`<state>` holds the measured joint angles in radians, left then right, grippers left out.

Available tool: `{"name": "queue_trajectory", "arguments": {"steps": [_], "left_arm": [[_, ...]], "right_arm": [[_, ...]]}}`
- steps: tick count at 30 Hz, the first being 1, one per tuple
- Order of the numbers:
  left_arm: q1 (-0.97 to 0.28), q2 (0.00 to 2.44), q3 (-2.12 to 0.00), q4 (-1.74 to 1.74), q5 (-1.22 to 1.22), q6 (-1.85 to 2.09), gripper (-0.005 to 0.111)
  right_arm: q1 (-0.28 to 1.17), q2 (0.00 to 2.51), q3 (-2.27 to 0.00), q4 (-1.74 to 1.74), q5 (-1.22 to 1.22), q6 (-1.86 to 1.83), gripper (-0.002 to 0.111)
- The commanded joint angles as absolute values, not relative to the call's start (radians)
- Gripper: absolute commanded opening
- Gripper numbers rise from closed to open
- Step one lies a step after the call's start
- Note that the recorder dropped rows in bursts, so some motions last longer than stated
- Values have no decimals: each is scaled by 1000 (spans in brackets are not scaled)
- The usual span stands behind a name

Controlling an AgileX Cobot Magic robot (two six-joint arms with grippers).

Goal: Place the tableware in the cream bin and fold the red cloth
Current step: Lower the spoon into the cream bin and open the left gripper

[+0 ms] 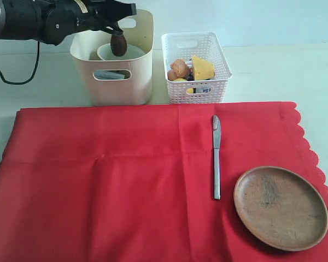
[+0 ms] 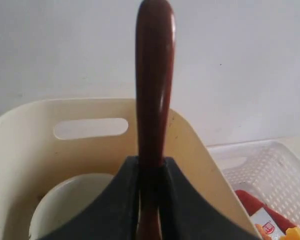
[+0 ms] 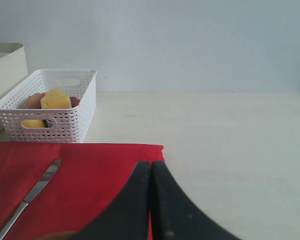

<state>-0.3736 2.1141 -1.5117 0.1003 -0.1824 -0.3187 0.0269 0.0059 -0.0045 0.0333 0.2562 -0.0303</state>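
We have the left gripper (image 1: 117, 31) clamped on the dark wooden spoon (image 1: 118, 45) in the upper left of the frame, hanging over the open cream bin (image 1: 115, 82) and the pale speckled bowl (image 1: 105, 52) inside. The spoon looks light, stiff and polished, so it may swivel in the pinch. The right gripper (image 3: 151, 200) is closed on nothing. On the red cloth (image 1: 98, 180), right of centre, lies the silver table knife (image 1: 216, 158): thin, flat, slick, best pinched at its handle. The round brown plate (image 1: 280, 207), lower right, looks rigid; we would take its rim
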Motion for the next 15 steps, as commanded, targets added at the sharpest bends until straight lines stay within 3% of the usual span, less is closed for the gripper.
{"name": "queue_trajectory", "arguments": {"steps": [1, 7, 15], "left_arm": [[-377, 2134, -1512, 101, -169, -317, 17], [-377, 2133, -1512, 101, -152, -317, 40], [-377, 2072, -1512, 101, -140, -313, 47]], "right_arm": [[23, 0, 0, 35, 244, -34, 0], [23, 0, 0, 35, 244, -34, 0], [23, 0, 0, 35, 244, -34, 0]]}}
